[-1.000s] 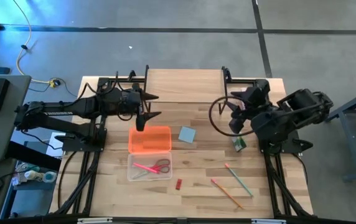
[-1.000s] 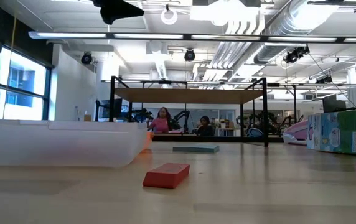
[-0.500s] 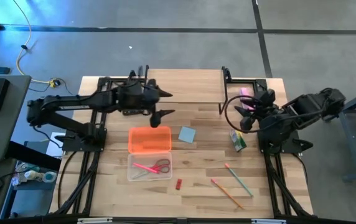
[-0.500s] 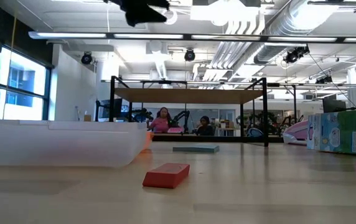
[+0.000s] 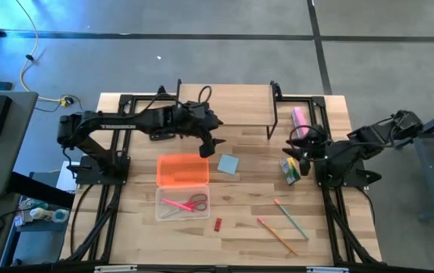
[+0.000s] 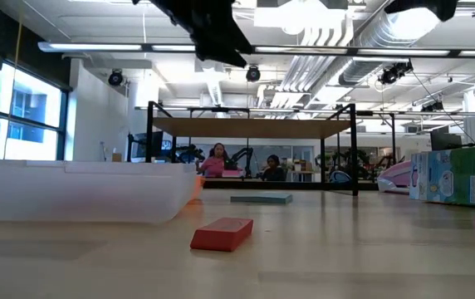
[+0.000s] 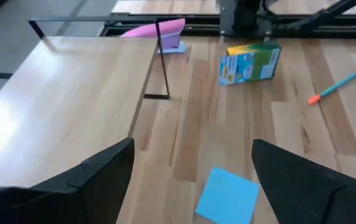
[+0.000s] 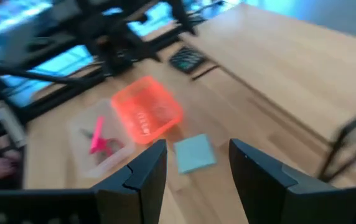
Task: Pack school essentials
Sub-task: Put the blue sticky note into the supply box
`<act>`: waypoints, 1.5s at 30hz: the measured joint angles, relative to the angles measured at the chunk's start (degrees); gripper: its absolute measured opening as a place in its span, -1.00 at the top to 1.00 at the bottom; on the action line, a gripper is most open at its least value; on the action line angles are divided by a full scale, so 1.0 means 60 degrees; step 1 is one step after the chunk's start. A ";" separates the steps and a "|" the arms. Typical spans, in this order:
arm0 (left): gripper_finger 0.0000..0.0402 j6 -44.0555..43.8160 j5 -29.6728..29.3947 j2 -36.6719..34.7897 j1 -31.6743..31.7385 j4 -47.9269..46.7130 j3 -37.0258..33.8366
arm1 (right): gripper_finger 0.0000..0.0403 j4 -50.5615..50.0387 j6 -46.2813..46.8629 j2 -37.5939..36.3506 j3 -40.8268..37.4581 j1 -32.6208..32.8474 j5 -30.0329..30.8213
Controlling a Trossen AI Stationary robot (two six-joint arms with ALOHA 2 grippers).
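My left gripper point(image 5: 215, 144) point(image 7: 190, 168) is open and hovers above the table just left of the light-blue notepad point(image 5: 228, 164) point(image 7: 228, 196), which lies flat. My right gripper point(image 5: 294, 150) point(image 8: 196, 163) is open too, above the yellow-green crayon box point(image 5: 290, 171) point(image 7: 249, 62) that stands on the table. Thin pencils point(image 5: 288, 216) and a tiny red piece point(image 5: 218, 224) point(image 6: 221, 234) lie near the near edge. In the low view, the left gripper point(image 6: 211, 31) and the right gripper point(image 6: 420, 7) hang high above the table.
A clear box point(image 5: 182, 203) holding pink scissors sits left of centre, its orange lid point(image 5: 182, 169) just beyond it. A raised wooden shelf point(image 5: 224, 102) on black legs stands at the far edge. A pink bar point(image 5: 299, 117) lies beside it. People sit far behind the table.
My left gripper has swung from above the orange lid toward the table's right, ending beside the notepad. My right arm has moved toward the near edge and come lower, uncovering the pink bar. No object on the table has moved.
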 joint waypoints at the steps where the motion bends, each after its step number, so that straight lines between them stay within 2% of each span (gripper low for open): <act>1: -0.57 -0.0004 -0.0003 0.0094 -0.0024 0.0011 0.0021 | 0.18 0.0447 -0.0227 -0.0210 -0.0325 -0.0004 -0.0180; 10: -0.57 -0.0149 0.0000 0.0319 -0.0036 -0.0172 0.0029 | 0.18 0.4896 -0.2394 -0.1963 -0.3409 -0.0140 -0.1451; 17: -0.57 -0.0149 -0.0004 0.0315 -0.0040 -0.0175 0.0029 | 0.18 0.7195 -0.2922 -0.3212 -0.5535 -0.0958 -0.2178; 28: -0.57 -0.0151 -0.0036 0.0312 -0.0036 -0.0172 0.0029 | 0.18 0.7752 -0.2978 -0.4431 -0.7060 -0.1839 -0.2863; 36: -0.57 -0.0184 -0.0036 0.0312 -0.0038 -0.0172 0.0029 | 0.18 0.8040 -0.2579 -0.4998 -0.8043 -0.2117 -0.2884; 45: -0.57 -0.0585 -0.0036 0.0308 -0.0036 -0.0168 0.0029 | 0.18 0.8034 -0.2485 -0.5294 -0.8533 -0.2279 -0.2884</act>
